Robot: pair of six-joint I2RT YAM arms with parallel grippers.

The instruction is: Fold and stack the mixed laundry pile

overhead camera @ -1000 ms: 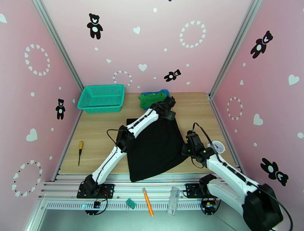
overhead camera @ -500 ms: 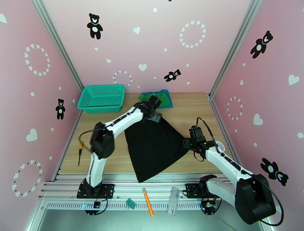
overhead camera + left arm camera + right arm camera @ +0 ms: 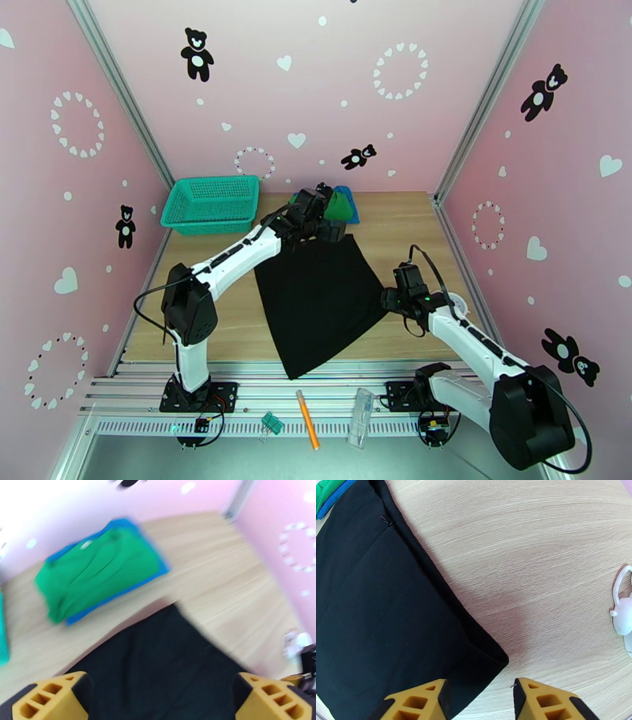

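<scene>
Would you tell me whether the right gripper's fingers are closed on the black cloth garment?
No, the right gripper has its fingers apart, and the black cloth garment lies flat on the wooden table.

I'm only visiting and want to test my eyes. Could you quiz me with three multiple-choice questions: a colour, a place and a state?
1. What colour is the mesh basket?
A) teal
B) red
C) white

2. Where does the green garment lie?
A) inside the mesh basket
B) on the blue garment
C) under the black garment

3. How is the right gripper?
A) shut on the black garment
B) open
C) shut on the mesh basket

Answers: 1 A, its mesh walls are teal; 2 B, blue edges show around the green; 3 B, its fingertips stand apart by the black garment's corner.
</scene>
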